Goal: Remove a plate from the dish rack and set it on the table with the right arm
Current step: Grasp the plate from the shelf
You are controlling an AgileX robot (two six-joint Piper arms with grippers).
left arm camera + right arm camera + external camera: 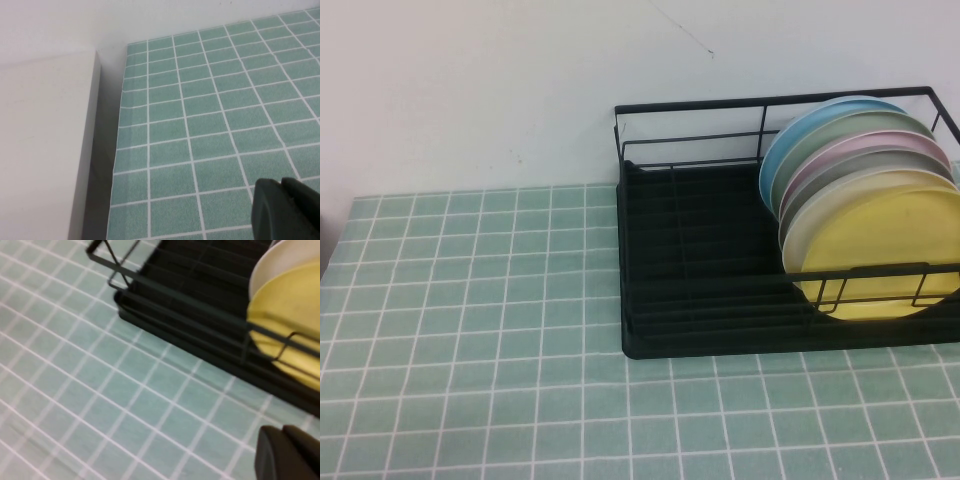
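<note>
The yellow plate (885,255) stands on edge at the front of a row of plates in the black wire dish rack (700,260), at the right of the green tiled table (470,350). Neither arm shows in the high view. In the right wrist view, the plate (285,325) leans behind the rack's front bar (200,315). My right gripper (281,431) hovers over the tiles in front of the rack, shut and holding nothing. My left gripper (280,182) is shut and holding nothing above bare tiles near the table's left edge.
Behind the yellow plate stand a white plate (800,225), a pink plate (850,150), a blue plate (790,150) and others. The rack's left half holds no plates. A white block (45,150) stands beside the table's left edge. A white wall runs behind the rack.
</note>
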